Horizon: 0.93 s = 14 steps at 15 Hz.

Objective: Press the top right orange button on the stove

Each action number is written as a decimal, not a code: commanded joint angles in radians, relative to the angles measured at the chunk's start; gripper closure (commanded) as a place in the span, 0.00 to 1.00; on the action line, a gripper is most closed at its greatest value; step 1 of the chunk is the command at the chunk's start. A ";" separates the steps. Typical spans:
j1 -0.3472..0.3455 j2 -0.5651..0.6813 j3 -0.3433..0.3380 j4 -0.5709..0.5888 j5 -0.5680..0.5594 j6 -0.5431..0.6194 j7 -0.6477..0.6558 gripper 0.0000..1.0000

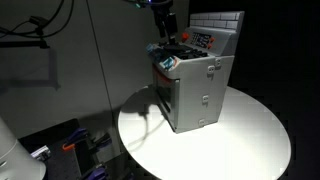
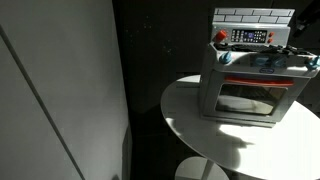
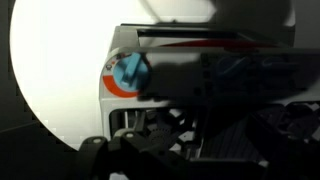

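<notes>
The stove (image 1: pixel 197 88) is seen standing on a round white table (image 1: pixel 255 140), toward 11 o'clock of the tabletop in an exterior view. The gripper (image 1: pixel 165 32) is held over the cooktop, at 11 o'clock of the stove. Whether anything is touched cannot be told. Whether its fingers are spread or pressed together cannot be told either, since they are dark and blurred. In the wrist view a blue knob (image 3: pixel 128 72) ringed in orange is shown at 9 o'clock. A red button (image 2: pixel 221 36) is seen below the tiled panel (image 2: pixel 255 15), at its 8 o'clock corner.
</notes>
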 commanded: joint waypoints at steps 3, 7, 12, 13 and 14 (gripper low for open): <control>-0.029 0.129 0.009 0.163 -0.134 0.043 0.131 0.00; -0.025 0.199 0.002 0.238 -0.236 0.065 0.221 0.00; -0.016 0.271 -0.018 0.306 -0.332 0.094 0.307 0.00; -0.014 0.284 -0.023 0.319 -0.347 0.098 0.321 0.00; -0.013 0.299 -0.029 0.334 -0.359 0.102 0.332 0.00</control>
